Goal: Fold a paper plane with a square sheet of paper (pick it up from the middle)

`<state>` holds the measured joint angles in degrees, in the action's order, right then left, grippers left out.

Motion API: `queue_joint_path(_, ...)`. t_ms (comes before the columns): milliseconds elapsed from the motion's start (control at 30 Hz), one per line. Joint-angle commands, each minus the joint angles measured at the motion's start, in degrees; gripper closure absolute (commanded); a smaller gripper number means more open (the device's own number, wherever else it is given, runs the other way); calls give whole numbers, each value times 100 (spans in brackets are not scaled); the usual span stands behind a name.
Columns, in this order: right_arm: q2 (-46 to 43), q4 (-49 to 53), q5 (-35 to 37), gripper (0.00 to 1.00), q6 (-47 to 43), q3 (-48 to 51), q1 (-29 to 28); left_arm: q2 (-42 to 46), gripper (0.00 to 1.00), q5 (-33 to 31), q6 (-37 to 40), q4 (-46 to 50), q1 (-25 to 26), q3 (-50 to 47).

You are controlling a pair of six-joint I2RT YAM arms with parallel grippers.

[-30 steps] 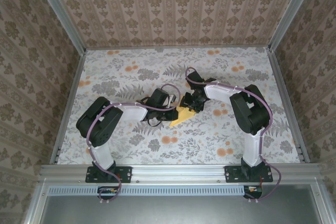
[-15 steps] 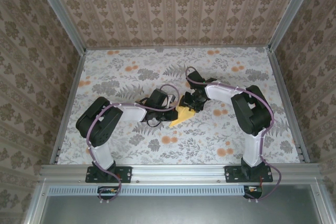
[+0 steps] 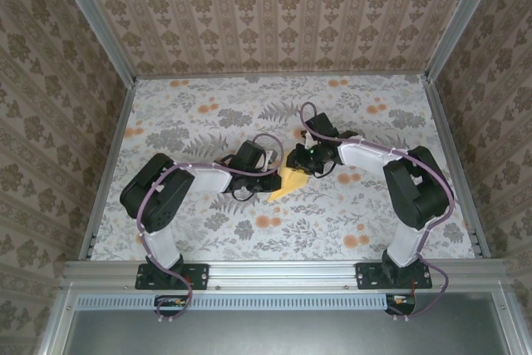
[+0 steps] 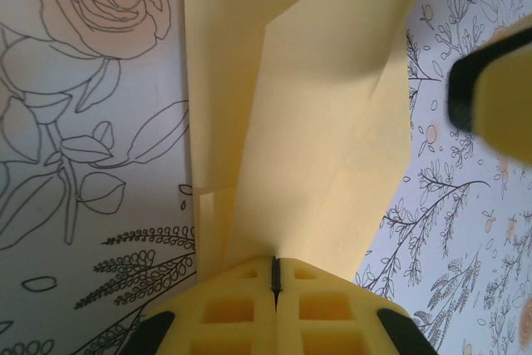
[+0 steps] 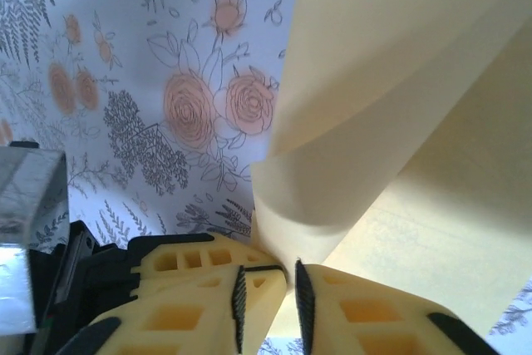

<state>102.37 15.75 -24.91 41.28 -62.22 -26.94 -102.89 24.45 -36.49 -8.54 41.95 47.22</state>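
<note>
Sheet status: the square sheet of paper [image 3: 289, 182] sits about the centre of the floral table surface [image 3: 208, 114], well apart from all four edges, between the two grippers. From above it reads as a slim pale-yellow wedge. Its long axis runs diagonally, with the narrow tip toward the near-left corner and the wider end toward the far-right. It is partly folded, not yet a plane. In the left wrist view the paper [image 4: 316, 122] shows one flap laid over another with a straight slanting crease and clean edges, no print. In the right wrist view the paper [image 5: 399, 122] curls over in a soft roll that is not yet pressed flat. The left gripper [image 3: 272, 179] comes in from the sheet's left side. Its fingers are pressed together [image 4: 275, 265] with the sheet running straight out from the tips, so I judge it clamped on the near end of the fold. The right gripper [image 3: 301, 165] is at the far-right end, raised clear of the wide part. Its fingers [image 5: 270, 276] stand close with a slim gap, and the rolled edge dips toward that gap. The pads do not pinch it. Both arms are about equally near. The roll lies directly ahead of the right fingers, so the next crease likely falls to that arm while the left anchors.
</note>
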Motion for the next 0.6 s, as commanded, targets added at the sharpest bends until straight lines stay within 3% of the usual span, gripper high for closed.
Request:
queue_joint_path(0, 206, -313, -377, 79, -259, 71, -102, -151, 100, -89, -69, 854, -12, -258)
queue_joint_path(567, 901, -395, -614, 84, -724, -43, 177, -111, 100, 69, -189, 646, -77, -587)
